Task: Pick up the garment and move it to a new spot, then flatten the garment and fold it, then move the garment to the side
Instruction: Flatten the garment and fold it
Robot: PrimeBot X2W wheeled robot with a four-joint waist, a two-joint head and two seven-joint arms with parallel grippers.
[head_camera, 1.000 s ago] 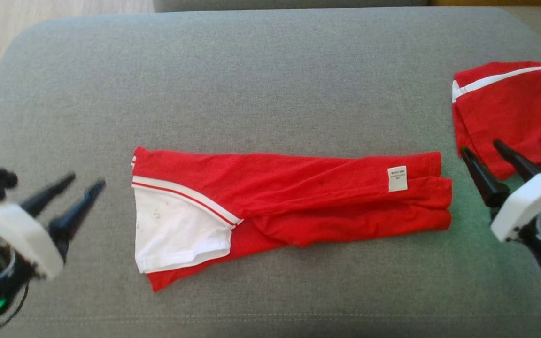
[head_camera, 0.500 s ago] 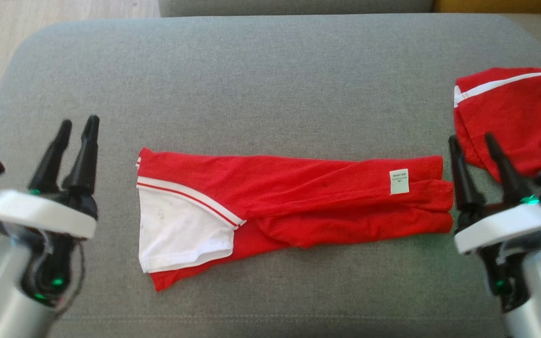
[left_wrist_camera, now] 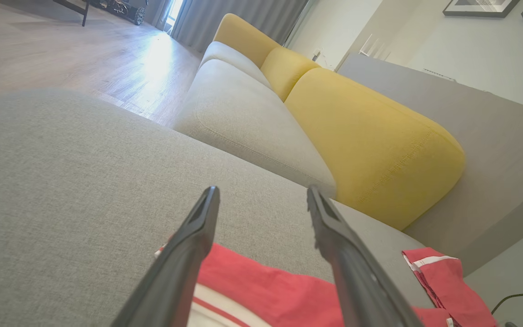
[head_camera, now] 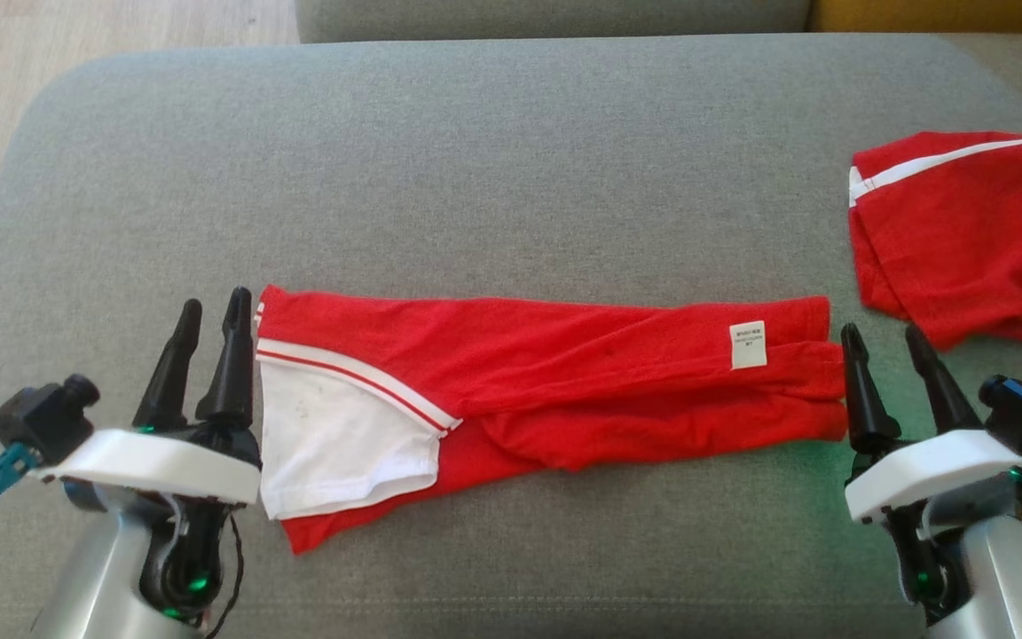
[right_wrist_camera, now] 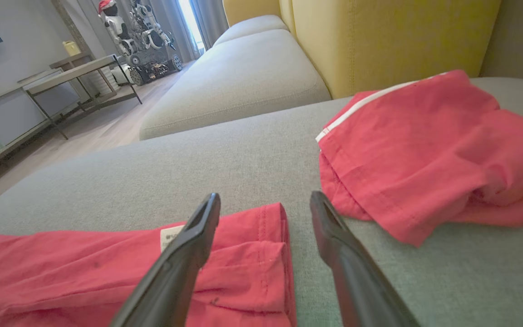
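Sideways, garment (head_camera: pixel 564 382) stretches, white end by spread left hand (head_camera: pixel 215 300), toward spread right hand (head_camera: pixel 880 330).

Two red garments: one long garment (head_camera: pixel 564 373) and one small garment (head_camera: pixel 963 231). One white label (head_camera: pixel 747 344). One grey cushion (head_camera: pixel 511 160) under them. Two claws: left claw (head_camera: pixel 215 300), right claw (head_camera: pixel 881 330), each with two dark fingers.

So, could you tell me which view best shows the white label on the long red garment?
The head view: the label lies whole on the garment, near its right end. In the right wrist view a finger hides part of it. In the left wrist view it is too small to tell.
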